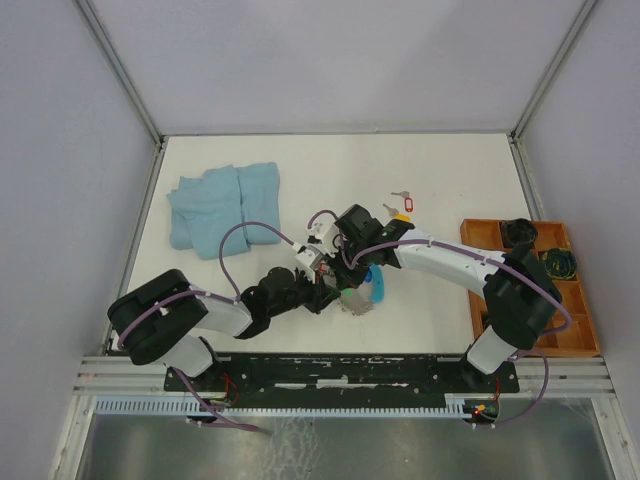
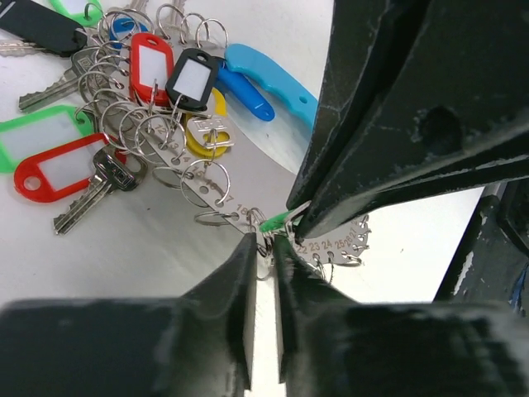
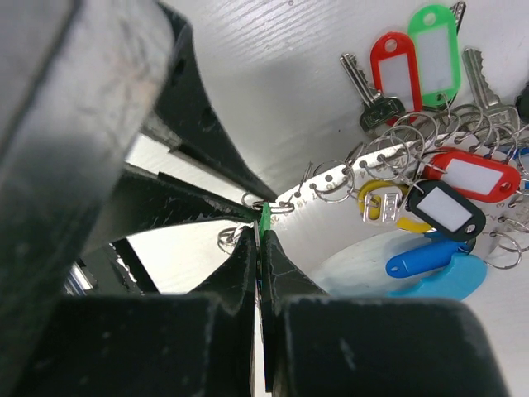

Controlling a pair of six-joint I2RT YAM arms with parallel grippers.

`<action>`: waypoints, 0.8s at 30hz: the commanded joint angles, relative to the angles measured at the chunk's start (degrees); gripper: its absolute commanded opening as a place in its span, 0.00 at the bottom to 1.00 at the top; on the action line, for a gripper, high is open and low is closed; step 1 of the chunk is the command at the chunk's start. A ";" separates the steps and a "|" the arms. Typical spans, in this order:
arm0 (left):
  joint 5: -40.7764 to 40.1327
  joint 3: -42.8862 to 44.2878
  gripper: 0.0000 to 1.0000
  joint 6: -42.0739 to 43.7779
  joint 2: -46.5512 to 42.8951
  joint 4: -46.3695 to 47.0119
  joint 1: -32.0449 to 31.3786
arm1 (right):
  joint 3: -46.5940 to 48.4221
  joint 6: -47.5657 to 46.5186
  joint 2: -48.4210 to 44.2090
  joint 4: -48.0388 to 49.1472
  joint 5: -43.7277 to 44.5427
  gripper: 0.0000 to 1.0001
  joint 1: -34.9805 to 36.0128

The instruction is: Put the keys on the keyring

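Nose to nose at table centre: the right gripper (image 3: pixel 263 240) clamps a sliver of green tag (image 3: pixel 265 217), the left gripper (image 2: pixel 264 260) has its jaws a narrow slit apart at a small ring (image 2: pixel 266 245) on the numbered keyring plate (image 2: pixel 335 246), grip unclear, with the tagged keys (image 2: pixel 103 178) bunched at its 10 o'clock.
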 commanded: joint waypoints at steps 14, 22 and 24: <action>0.75 -2.29 0.03 9.86 -6.66 0.63 -0.28 | 2.14 2.07 3.99 -2.84 6.37 0.01 -3.48; 0.74 -2.46 0.03 14.94 -8.19 0.34 -1.17 | 3.67 2.75 8.39 -5.34 6.51 0.01 -3.69; 0.30 -2.39 0.03 15.93 -8.04 0.43 -1.55 | 4.38 2.63 9.20 -6.00 6.58 0.01 -3.19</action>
